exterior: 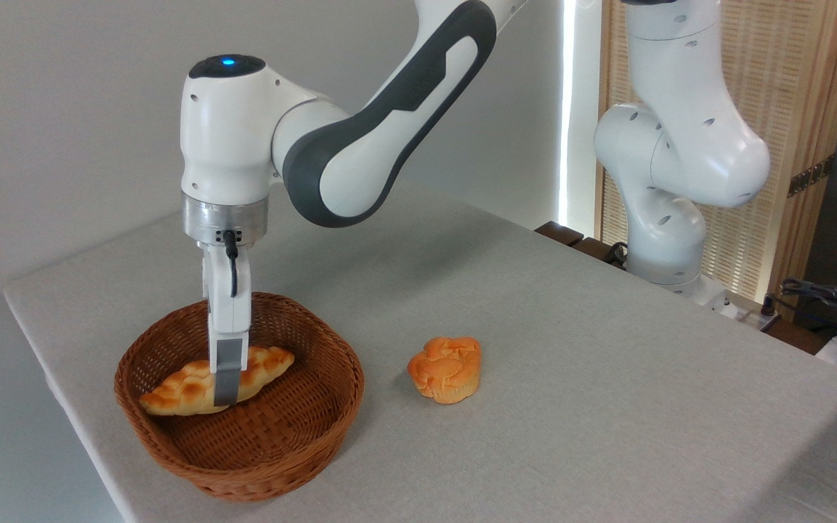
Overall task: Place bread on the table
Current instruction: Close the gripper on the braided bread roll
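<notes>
The bread, a golden braided loaf with browned knobs, lies slantwise inside the brown wicker basket at the left of the grey-clothed table. My gripper points straight down into the basket and straddles the loaf's middle. Its near grey finger crosses the front of the loaf, and the far finger is hidden behind the loaf. The loaf rests on the basket floor. The frame does not show how far apart the fingers are.
A small round orange muffin-shaped bun sits on the cloth to the right of the basket. The arm's white base stands at the table's back right, with cables beyond it. The table's left edge runs close to the basket.
</notes>
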Available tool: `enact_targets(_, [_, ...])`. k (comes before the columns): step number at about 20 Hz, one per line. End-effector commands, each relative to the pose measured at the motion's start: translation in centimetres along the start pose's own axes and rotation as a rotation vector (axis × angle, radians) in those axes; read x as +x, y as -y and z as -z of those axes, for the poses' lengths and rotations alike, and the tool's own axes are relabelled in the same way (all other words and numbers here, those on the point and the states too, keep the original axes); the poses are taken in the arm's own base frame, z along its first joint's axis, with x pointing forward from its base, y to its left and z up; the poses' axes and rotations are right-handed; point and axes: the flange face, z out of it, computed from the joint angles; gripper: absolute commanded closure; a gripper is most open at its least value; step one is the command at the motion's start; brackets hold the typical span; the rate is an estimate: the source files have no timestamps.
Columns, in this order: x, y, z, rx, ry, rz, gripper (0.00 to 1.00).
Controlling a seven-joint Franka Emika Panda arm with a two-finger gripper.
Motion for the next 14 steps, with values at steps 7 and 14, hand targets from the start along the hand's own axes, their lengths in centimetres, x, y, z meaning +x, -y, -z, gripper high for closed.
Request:
enact_targets(7, [-0.45,-0.29,-0.6,0.011,0.008,-0.022,0.56])
enact_targets(14, [0.04,-0.6,-0.38,0.01,0.002,-0.028,0.85])
